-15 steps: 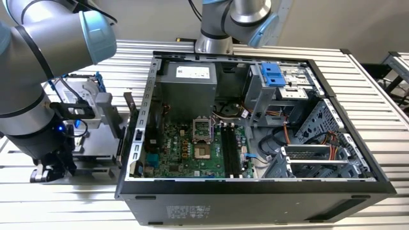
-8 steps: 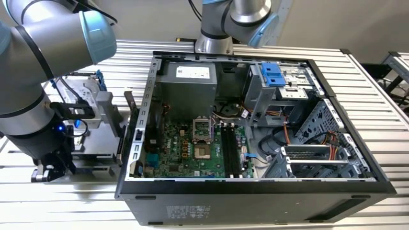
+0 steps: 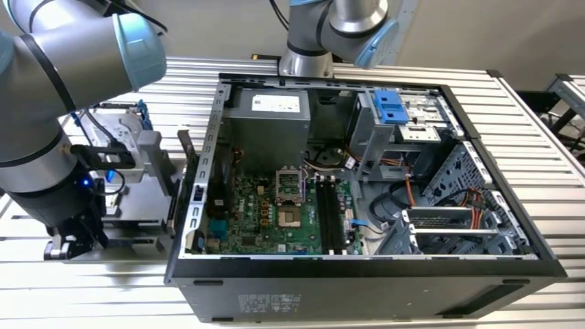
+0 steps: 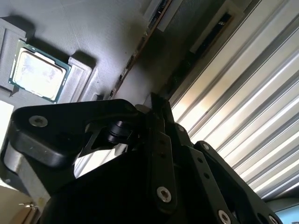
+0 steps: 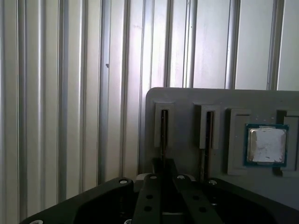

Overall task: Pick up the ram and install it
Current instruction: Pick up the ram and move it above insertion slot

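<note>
Ribbed silver metal tabletop [image 5: 70, 93] lies under everything. Nearest in the first wrist view, the black gripper [image 5: 163, 165] hangs with its fingers [image 5: 157, 169] brought together on the ram, no gap showing between them. Just beyond the fingers sits the flat grey plastic parts holder [image 5: 187, 99]. The ram [image 5: 163, 133], a long thin circuit-board stick, stands on edge in the raised slot straight ahead of the fingers and, as far as I can judge, held between them. A second such stick [image 5: 208, 133] stands in the neighbouring slot to one side of the fingers, and a small square silver chip [image 5: 266, 144] with a green border lies farther out on that side. Farthest, in the exterior view, the open black computer case [image 3: 366, 269] with its green motherboard [image 3: 274, 212] stands to the exterior view's right of the grey robot arm [image 3: 46, 157]. The ram should be light and stiff but brittle. A hold across its two flat faces, near mid-length along the upper edge, seems soundest, clear of the contact edge down in the slot. The smooth faces may slip, and a twist could crack the board.
</note>
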`<action>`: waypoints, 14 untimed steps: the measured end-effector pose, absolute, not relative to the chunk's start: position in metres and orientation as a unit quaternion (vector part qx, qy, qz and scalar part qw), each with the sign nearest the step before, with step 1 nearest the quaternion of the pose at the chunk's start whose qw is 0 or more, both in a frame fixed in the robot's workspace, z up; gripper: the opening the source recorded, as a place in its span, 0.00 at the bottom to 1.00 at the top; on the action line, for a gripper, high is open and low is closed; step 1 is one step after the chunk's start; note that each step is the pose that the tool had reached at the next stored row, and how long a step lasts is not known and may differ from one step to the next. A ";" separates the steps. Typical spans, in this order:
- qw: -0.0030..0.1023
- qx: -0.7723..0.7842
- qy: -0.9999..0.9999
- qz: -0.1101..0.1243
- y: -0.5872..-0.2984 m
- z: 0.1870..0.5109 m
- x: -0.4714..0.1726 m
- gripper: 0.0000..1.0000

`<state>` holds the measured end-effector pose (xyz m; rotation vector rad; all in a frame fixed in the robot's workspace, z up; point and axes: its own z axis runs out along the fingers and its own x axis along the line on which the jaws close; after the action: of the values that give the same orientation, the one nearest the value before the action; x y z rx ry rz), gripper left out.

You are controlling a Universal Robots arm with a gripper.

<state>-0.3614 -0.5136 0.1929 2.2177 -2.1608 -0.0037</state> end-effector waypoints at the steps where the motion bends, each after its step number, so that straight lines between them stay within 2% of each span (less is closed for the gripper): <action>1: 0.023 0.716 -0.698 -0.001 -0.514 0.194 -0.361 0.00; 14: 0.023 0.716 -0.698 -0.001 -0.514 0.212 -0.361 0.00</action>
<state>-0.3614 -0.5136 0.2116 2.2176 -2.1608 -0.0037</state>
